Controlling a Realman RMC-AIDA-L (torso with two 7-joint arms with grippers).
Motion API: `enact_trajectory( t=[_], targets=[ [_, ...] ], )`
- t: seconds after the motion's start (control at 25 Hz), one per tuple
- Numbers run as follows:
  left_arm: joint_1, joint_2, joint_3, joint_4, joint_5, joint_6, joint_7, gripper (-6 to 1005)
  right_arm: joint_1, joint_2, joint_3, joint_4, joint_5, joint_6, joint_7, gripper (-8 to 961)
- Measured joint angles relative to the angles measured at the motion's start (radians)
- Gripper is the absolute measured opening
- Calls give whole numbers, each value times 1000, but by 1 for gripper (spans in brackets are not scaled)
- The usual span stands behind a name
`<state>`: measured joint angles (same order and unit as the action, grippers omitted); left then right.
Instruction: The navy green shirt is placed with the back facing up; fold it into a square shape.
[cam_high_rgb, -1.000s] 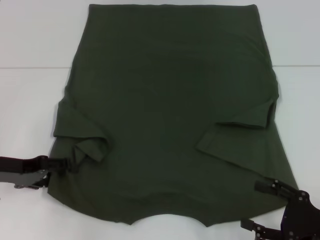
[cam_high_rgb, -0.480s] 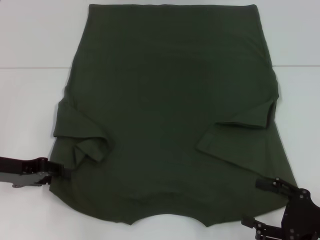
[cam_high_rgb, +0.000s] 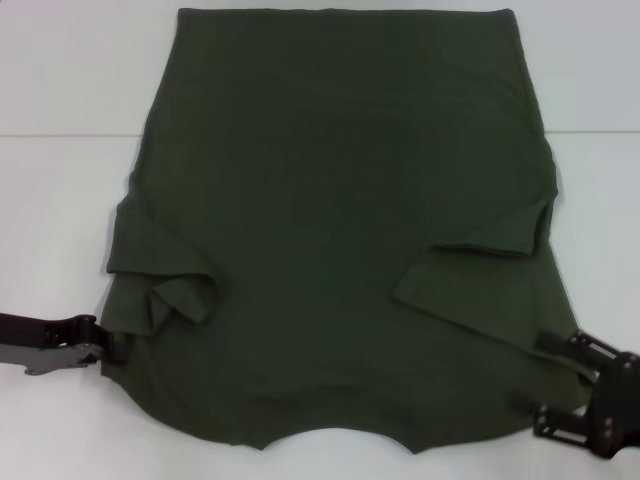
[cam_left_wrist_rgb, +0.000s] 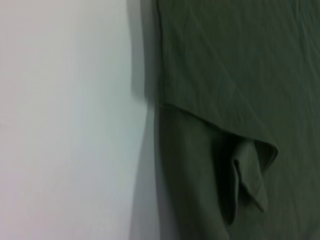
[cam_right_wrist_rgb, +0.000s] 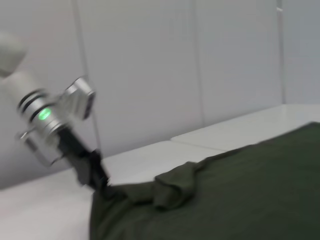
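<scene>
Shirt: the large dark olive-green short-sleeved cloth shirt (cam_high_rgb: 340, 230) lies spread flat on the white surface (cam_high_rgb: 60, 200), plain side up, neckline curve at the near edge, hem at the far edge.
Left sleeve: folded inward onto the body, bunched into a small crumpled flap (cam_high_rgb: 180, 295); my left wrist view shows the same flap (cam_left_wrist_rgb: 250, 175) with its corner curled under.
Right sleeve: folded inward too, lying as a flatter flap (cam_high_rgb: 470, 265) on the body.
My left hand (cam_high_rgb: 112, 346): low at the shirt's near left edge, just below the bunched sleeve, touching the cloth border. My right wrist view shows it across the shirt (cam_right_wrist_rgb: 97, 177), dark fingers meeting the fabric edge. Whether they are clamped on cloth I cannot tell.
My right hand (cam_high_rgb: 545, 385): at the shirt's near right corner, fingers (cam_high_rgb: 570, 345) spread apart, both raised above the cloth, not closed on it.
</scene>
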<state>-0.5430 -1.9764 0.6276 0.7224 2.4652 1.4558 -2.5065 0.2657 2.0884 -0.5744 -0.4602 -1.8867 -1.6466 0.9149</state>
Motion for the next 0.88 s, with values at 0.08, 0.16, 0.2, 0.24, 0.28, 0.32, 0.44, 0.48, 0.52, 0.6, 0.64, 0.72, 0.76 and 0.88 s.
enact_trajectory(
  t=[0.08,0.16,0.2,0.24,0.28,0.32,0.44,0.48,0.52,0.6,0.64,0.72,0.76,0.88],
  targets=[
    [0,0,0,0,0,2,1,130,2,-3,20,-55,0,-9,140,925],
    [0,0,1,0,0,2,3,92,2,-4,31,-138,-2,-20,320,925],
    [-1,-1,1,0,0,3,6,74,3,-6,31,-195,-7,-21,436,925],
    [-1,-1,1,0,-2,4,7,55,6,-9,28,-255,-20,-21,559,925],
    [-1,-1,1,0,-2,4,7,36,12,-17,26,-312,-36,-19,681,925],
    [-2,-1,1,0,-4,6,9,36,23,-29,23,-363,-70,-19,814,925],
    [-2,0,0,0,-7,9,16,35,75,-85,23,-453,-210,-31,1162,926],
    [-2,0,0,0,-8,9,18,35,97,-108,24,-463,-268,-39,1268,926],
    [-3,0,0,0,-8,10,21,35,129,-134,27,-457,-344,-50,1367,926],
    [-4,0,-3,0,-10,11,28,34,176,-159,31,-448,-451,-65,1475,925],
    [-5,0,-5,0,-10,11,30,34,202,-164,32,-447,-510,-72,1511,923],
    [-6,1,-6,0,-11,12,33,34,246,-167,33,-449,-604,-83,1547,920],
    [-6,1,-6,1,-11,13,34,33,267,-166,32,-450,-640,-85,1555,919],
    [-6,2,-10,1,-13,13,42,33,312,-156,23,-443,-702,-89,1564,915]
  ],
)
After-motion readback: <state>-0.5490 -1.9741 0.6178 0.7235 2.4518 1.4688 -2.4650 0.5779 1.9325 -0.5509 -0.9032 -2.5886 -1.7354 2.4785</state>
